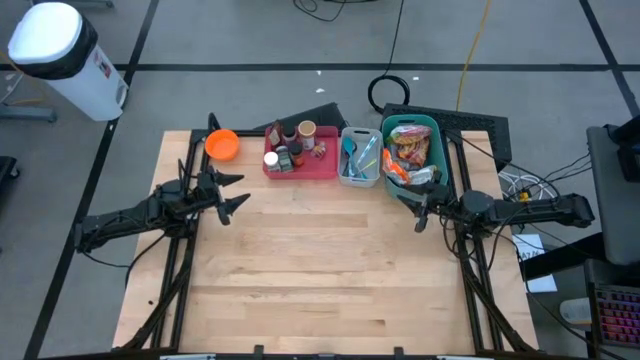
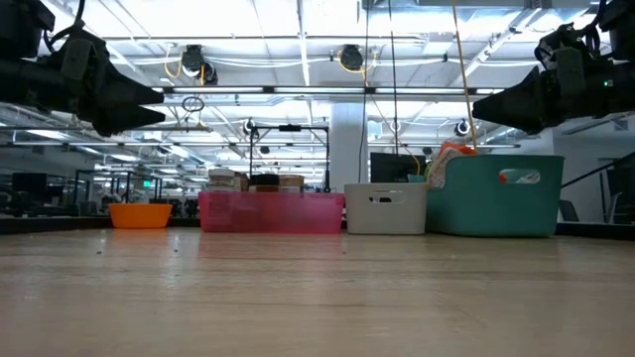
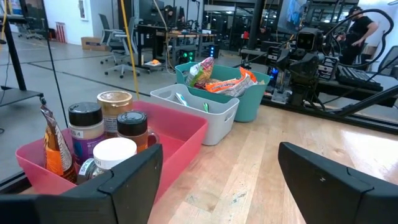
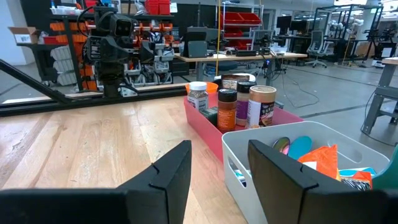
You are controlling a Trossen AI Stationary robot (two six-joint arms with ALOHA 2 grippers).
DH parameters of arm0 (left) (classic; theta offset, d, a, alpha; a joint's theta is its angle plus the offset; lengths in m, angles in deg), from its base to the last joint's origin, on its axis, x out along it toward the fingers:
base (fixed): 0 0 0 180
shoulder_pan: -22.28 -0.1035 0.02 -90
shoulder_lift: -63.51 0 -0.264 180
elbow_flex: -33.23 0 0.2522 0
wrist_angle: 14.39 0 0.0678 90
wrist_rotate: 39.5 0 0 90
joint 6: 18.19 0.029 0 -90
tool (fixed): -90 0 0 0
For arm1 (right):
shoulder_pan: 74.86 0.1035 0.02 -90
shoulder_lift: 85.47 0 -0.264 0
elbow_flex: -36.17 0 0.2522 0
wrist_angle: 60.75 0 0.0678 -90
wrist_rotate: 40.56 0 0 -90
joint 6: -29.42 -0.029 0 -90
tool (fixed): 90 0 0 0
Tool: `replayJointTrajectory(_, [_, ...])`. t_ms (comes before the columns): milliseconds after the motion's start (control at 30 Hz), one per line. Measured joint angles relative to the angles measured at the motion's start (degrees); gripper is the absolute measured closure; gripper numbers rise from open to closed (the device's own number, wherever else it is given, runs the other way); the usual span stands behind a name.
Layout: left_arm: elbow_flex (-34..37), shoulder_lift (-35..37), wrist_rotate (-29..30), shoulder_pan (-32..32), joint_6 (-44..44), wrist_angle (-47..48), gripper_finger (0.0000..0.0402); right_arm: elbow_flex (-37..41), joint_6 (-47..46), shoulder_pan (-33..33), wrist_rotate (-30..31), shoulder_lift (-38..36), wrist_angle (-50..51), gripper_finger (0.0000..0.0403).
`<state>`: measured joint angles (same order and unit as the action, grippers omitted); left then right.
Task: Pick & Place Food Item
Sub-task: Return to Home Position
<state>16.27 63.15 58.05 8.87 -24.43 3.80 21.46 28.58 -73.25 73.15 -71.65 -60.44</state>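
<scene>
Left gripper over left side of table, fingers wide apart, holding nothing. Right gripper over right side, near teal bin, fingers apart, holding nothing. Spoons in white bin, far side, between pink tray and teal bin.
</scene>
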Motion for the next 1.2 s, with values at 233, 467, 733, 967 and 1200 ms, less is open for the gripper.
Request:
replayJointTrajectory(233, [0.00,0.01,0.01,0.00,0.00,0.00,0.0084,0.00,0.00,0.00,0.00,0.00,0.01,0.0250])
replayJointTrajectory(467, [0.00,0.00,0.00,0.00,0.00,0.00,0.0087,-0.02,0.00,0.00,0.00,0.02,0.00,0.0252])
replayJointTrajectory(733, [0.00,0.00,0.00,0.00,0.00,0.00,0.0083,0.00,0.00,0.00,0.00,0.02,0.02,0.0250])
replayJointTrajectory(967, [0.00,0.00,0.00,0.00,0.00,0.00,0.0084,-0.02,0.00,0.00,0.02,0.00,0.00,0.0250])
replayJointTrajectory(1200, [0.00,0.00,0.01,0.00,0.00,0.00,0.0083,-0.02,0.00,0.00,0.01,0.00,0.00,0.0249])
